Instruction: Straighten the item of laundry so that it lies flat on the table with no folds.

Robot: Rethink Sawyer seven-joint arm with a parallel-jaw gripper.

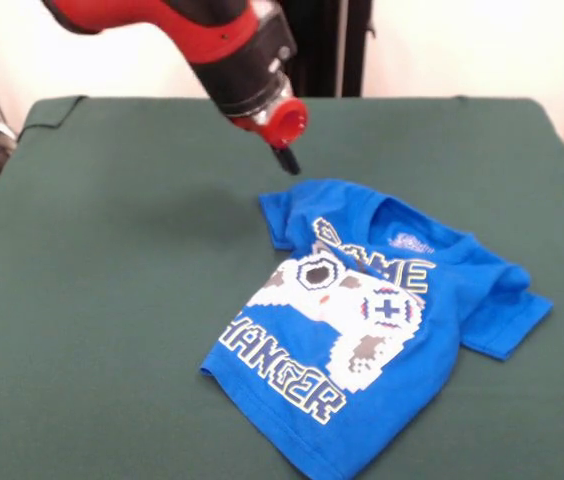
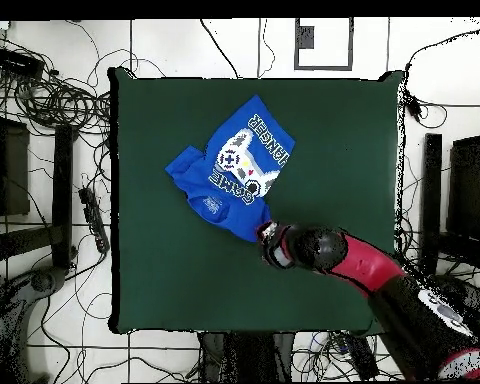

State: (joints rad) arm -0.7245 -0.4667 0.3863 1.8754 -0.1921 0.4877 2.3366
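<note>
Laundry item: a small bright blue short-sleeved T-shirt (image 1: 362, 330) lies printed side up on the table, right of centre and towards the near edge in the front view, its hem corner reaching the bottom of that view.
Table: a large rectangle covered in dark green cloth (image 1: 112, 300), bare across its whole left third in the front view.
Arm: a red and black arm (image 1: 212, 35) enters the front view from the upper left and slopes down to the right, ending in a red collar.
Gripper: a short dark tip (image 1: 288, 160) projects below the red collar, just above and to the left of the shirt's nearest sleeve; whether its claw is open or closed cannot be told from either view, and contact with the cloth cannot be confirmed.
Shirt print: a white, grey and black pixel-style game controller (image 1: 347, 315) sits between the words "GAME" and "CHANGER".
Shirt lie: the body sits askew to the table edges; the left sleeve in the front view is tucked in close to the collar, the cloth near the collar is rumpled, and the right sleeve (image 1: 512, 310) spreads outward.
Overhead placement: the shirt (image 2: 234, 165) lies in the upper middle part of the table (image 2: 324, 130), with the gripper (image 2: 269, 243) at its lower corner.
Surroundings: cables (image 2: 54, 95) trail over the pale floor at the table's left in the overhead view.
</note>
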